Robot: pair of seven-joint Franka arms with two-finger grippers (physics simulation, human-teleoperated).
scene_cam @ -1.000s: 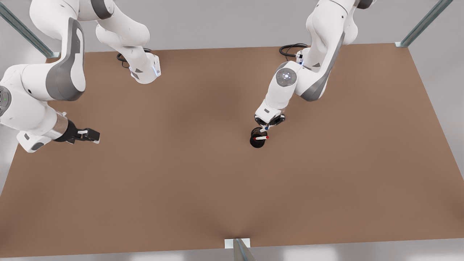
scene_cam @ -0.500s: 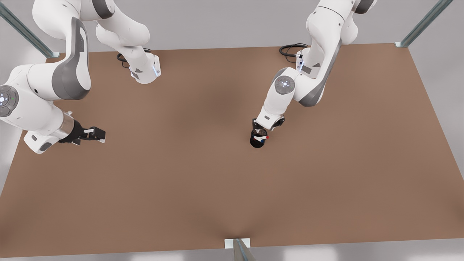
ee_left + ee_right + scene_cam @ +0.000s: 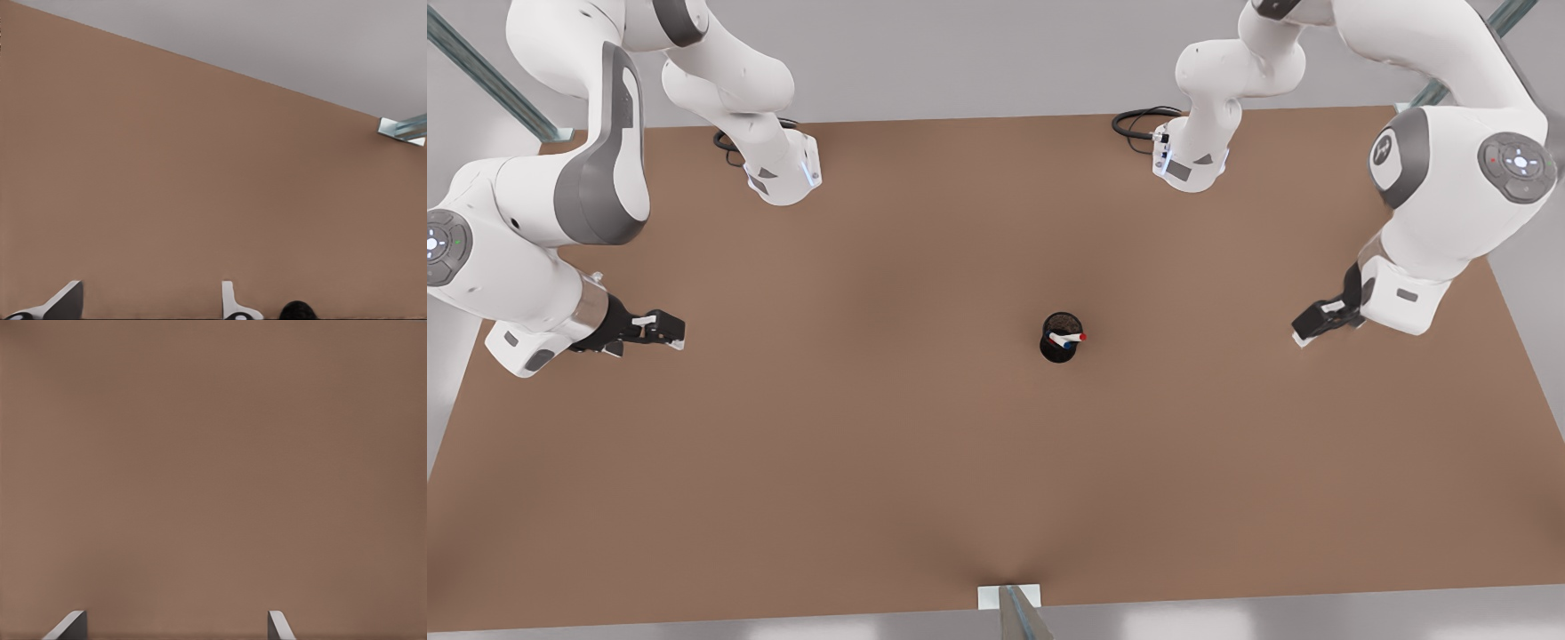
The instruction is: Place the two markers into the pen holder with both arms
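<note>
Both markers sit in the pen holder.

Pen holder (image 3: 1060,351): stands upright on the brown surface (image 3: 925,462), a little toward the front view's right of centre, well apart from both grippers. Nothing touches it.

Markers (image 3: 1065,339): I see their white barrels sticking out above the rim, leaning toward the front view's right. The red-capped marker (image 3: 1076,338) ends in a red tip past the rim on that side. The blue-capped marker (image 3: 1060,341) lies close against it, and I can make out only a speck of blue. I cannot tell how deep either one sits inside the mesh.

Left gripper (image 3: 676,331): at the front view's right, low over the surface, angled down and pointing toward the middle. In the left wrist view its fingers (image 3: 230,300) stand apart with bare surface between the tips of the left gripper (image 3: 150,293), holding nothing. That view looks along the surface to its far edge, where a metal bracket (image 3: 402,128) sits midway along against the grey wall.

Right gripper (image 3: 1303,336): at the front view's left, near that edge of the surface, angled down and toward the middle. In the right wrist view the fingers (image 3: 279,625) are spread wide around the right gripper (image 3: 177,617), empty, with plain brown surface beneath.

I matched the arms to their wrist views by position: the gripper at the front view's right gets the view with the edge and bracket, and the one at the front view's left sees the plain surface.

Both arms wait clear of the holder.
</note>
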